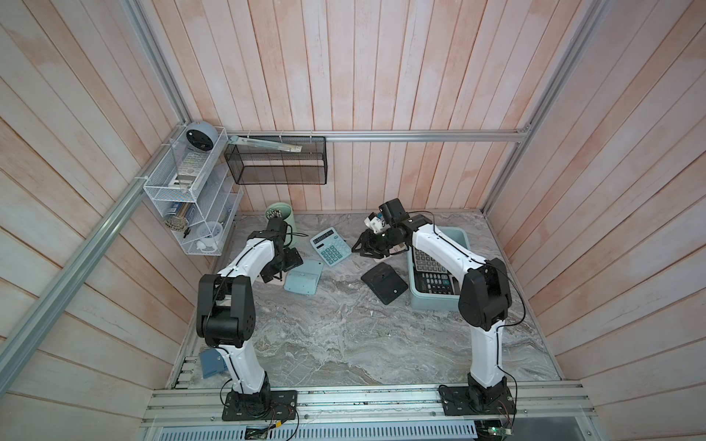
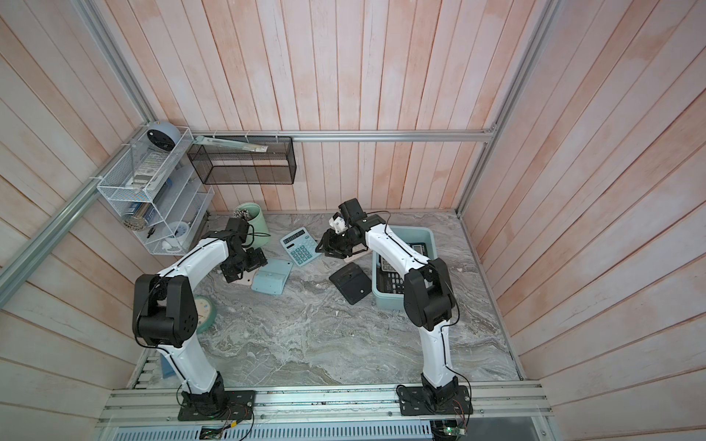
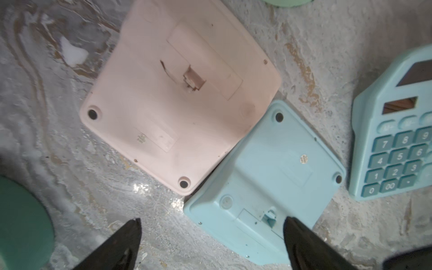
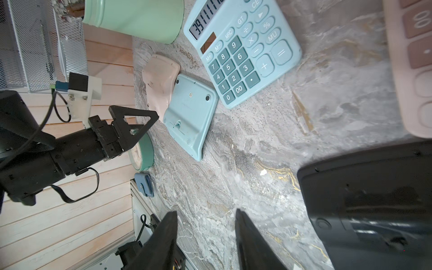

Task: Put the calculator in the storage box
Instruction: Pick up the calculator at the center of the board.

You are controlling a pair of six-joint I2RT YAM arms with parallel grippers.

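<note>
1. Calculator tally: two dark calculators (image 1: 435,284) are seen lying flat in the box (image 1: 431,302). The box stands between 2 and 3 o'clock on the table (image 1: 344,343), with 12 taken at the back wall.
2. Five more are noted outside the box.
   - A black calculator (image 1: 384,283) lies face down just beside the box, at its 9 o'clock.
   - A teal calculator (image 1: 330,245) lies face up at 11 o'clock of the table.
   - A blue calculator (image 1: 303,277) lies face down at 9 o'clock, touching a face-down pink calculator (image 3: 180,93).
   - A face-up pink calculator (image 4: 413,70) lies off the box's 10 o'clock corner.
3. The task is judged partly done: two are stowed, five are left out, and none is in transit. Which one is meant next cannot be told.
4. Right gripper (image 4: 205,210): the arm is carried from its base at 5 o'clock across the box. The gripper is held beyond the 10 o'clock corner, above the face-up pink calculator, and aimed toward the teal one. The fingers are parted a little, and nothing is held between them.
5. Left gripper (image 3: 212,218): it is pointed down over the blue and face-down pink calculators at 9 o'clock. The fingers are spread wide and nothing is grasped.
</note>
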